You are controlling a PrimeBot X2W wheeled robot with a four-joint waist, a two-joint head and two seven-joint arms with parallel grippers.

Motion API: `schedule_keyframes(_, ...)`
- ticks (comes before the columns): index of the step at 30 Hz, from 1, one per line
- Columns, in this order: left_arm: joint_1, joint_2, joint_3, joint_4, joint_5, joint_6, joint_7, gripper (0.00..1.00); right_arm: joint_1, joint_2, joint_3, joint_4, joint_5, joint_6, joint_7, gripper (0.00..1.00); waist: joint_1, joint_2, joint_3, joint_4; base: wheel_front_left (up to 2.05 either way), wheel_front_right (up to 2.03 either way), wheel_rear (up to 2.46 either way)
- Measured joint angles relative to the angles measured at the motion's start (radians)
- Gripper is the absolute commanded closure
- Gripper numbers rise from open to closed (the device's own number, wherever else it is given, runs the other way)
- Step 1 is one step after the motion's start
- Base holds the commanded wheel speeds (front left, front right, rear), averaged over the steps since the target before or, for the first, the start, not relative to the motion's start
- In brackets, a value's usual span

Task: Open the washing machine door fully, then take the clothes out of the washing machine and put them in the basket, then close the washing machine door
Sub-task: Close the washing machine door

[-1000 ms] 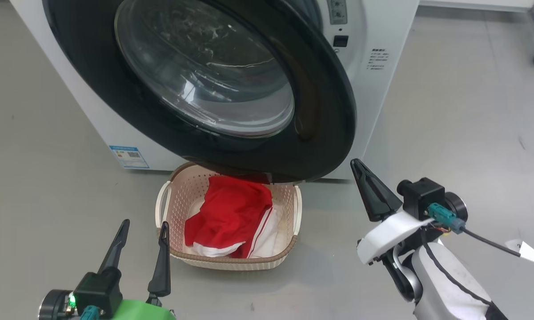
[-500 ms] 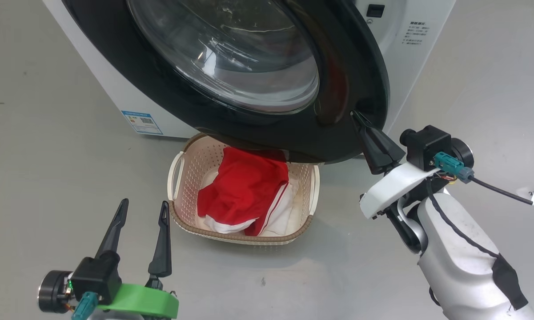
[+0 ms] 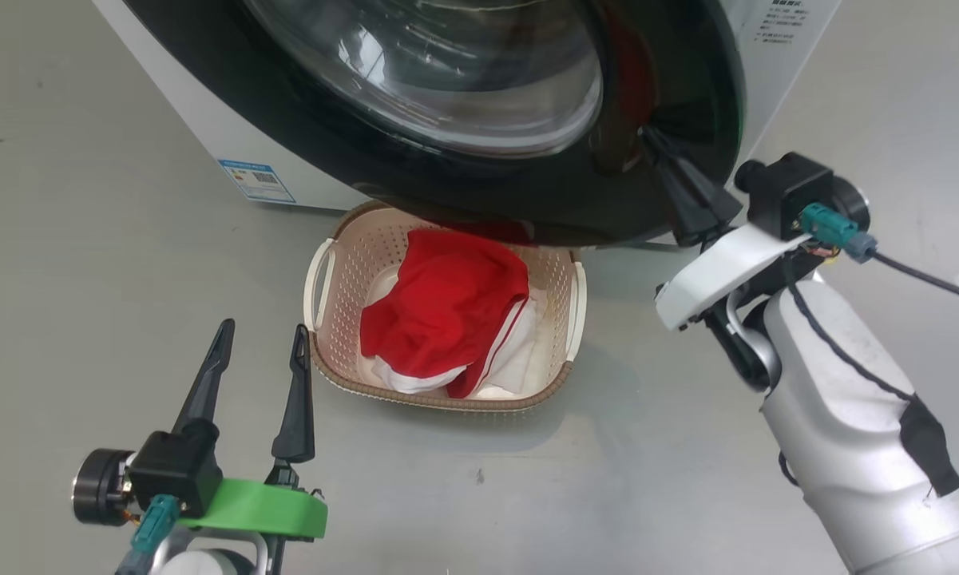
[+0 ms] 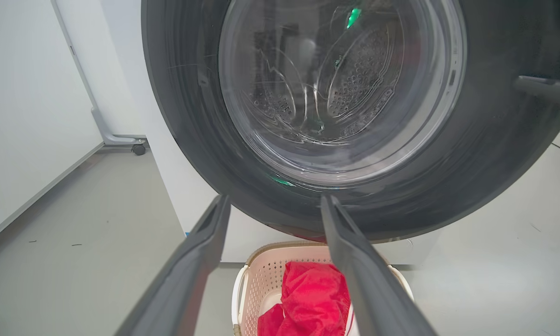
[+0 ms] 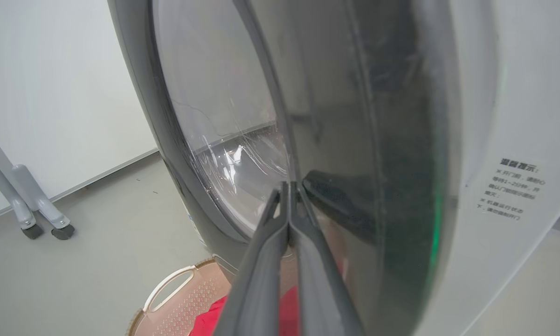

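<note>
Door (image 3: 527,216): top of frame; still partly open
R gripper (image 3: 652,137): jaws pressed together, empty; tip on door rim, upper right; risk: skids off glossy rim, door left unlatched
L gripper (image 3: 265,334): jaws wide, empty; lower left
Clothes (image 3: 447,307): in basket (image 3: 447,401), centre

Clothes (image 3: 447,307) in basket (image 3: 350,279) beneath door (image 3: 455,200)

Bright even light; glare on washing machine door (image 3: 447,120).
</note>
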Motion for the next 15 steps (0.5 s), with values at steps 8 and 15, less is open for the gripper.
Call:
schedule_keyframes(8, -0.032, -0.003, -0.010, 0.011, 0.002, -0.001, -0.012, 0.00, -0.099, -0.016, -0.014, 0.037, 0.008, 0.002, -0.001, 1.00, 0.0000, 0.0000, 0.041, 0.009, 0.00, 0.00, 0.00)
schedule_keyframes(15, -0.075, -0.010, -0.026, 0.017, 0.002, -0.008, -0.021, 0.00, -0.181, -0.036, -0.035, 0.082, 0.009, 0.007, -0.001, 1.00, 0.0000, 0.0000, 0.078, 0.019, 0.00, 0.00, 0.00)
